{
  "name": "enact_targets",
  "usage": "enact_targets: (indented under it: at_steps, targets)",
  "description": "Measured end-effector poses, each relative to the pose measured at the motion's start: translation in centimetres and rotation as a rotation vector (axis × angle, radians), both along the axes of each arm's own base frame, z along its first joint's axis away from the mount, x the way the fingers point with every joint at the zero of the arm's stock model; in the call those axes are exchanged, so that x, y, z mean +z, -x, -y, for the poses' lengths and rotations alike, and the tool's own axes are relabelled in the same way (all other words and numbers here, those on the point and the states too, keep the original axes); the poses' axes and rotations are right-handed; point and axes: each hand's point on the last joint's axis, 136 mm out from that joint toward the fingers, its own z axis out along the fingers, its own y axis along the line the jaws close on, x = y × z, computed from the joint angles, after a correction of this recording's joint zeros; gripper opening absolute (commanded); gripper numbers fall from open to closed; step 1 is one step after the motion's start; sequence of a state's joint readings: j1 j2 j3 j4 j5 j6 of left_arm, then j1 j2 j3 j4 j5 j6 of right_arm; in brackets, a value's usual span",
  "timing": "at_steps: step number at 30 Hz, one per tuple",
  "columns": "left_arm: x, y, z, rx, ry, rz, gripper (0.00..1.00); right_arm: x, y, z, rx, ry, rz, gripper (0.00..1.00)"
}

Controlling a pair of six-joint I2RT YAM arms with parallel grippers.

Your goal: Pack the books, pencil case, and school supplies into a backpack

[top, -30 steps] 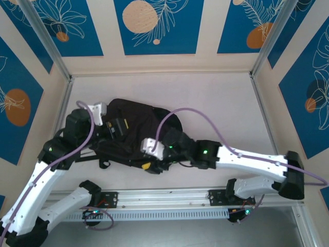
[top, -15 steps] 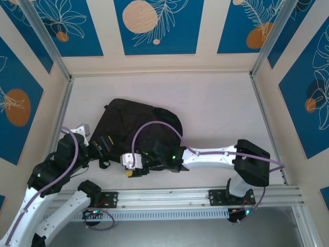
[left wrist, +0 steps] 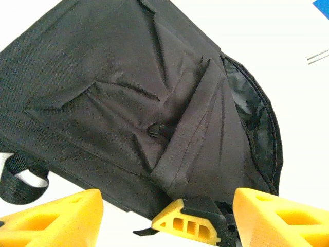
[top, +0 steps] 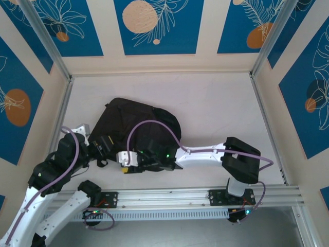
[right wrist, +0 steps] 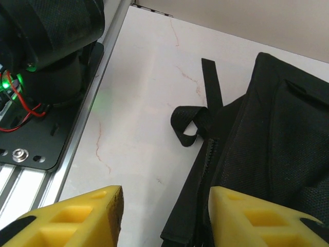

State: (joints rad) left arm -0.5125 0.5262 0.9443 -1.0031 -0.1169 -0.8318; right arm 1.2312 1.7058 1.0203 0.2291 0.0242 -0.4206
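While the backpack (top: pixel 136 121) lies flat on the table (top: pixel 221 103), its long axis slants from just ahead of the left gripper (left wrist: pixel 167 203) away to that gripper's right, where the open zip edge and lining show. The left arm is folded high, its yellow fingers spread wide and gripping nothing. The right arm stretches low across the front; the right gripper (right wrist: pixel 165 198) sits at the bag's near edge, jaws parted over bare table, a strap loop (right wrist: pixel 187 126) just ahead
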Motion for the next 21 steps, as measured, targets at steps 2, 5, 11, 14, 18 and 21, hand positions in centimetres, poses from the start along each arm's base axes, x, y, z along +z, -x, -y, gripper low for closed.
enact_targets:
  at_steps: [2,5,11,14,18,21]
  targets:
    - [-0.2,0.0,0.0,0.0,-0.003,-0.005,0.67,0.0,-0.2,-0.3,-0.005,-0.003,0.004,0.43]
    - [-0.5,0.0,0.0,-0.001,-0.006,-0.011,0.67,0.2,-0.5,-0.6,-0.014,-0.007,0.01,0.4]
    - [-0.4,0.2,-0.4,0.009,-0.011,0.002,0.68,0.5,-0.8,-1.4,-0.04,-0.009,0.049,0.4]
    - [-0.2,0.3,-1.2,0.041,-0.031,0.018,0.68,0.8,-1.1,-1.7,-0.071,0.001,0.077,0.41]
    - [1.3,0.5,-2.7,0.1,-0.053,0.067,0.68,0.9,-1.5,-2.4,-0.105,0.016,0.104,0.41]
    - [2.2,0.7,-3.7,0.139,-0.062,0.101,0.68,0.6,-1.6,-2.7,-0.118,0.032,0.113,0.41]
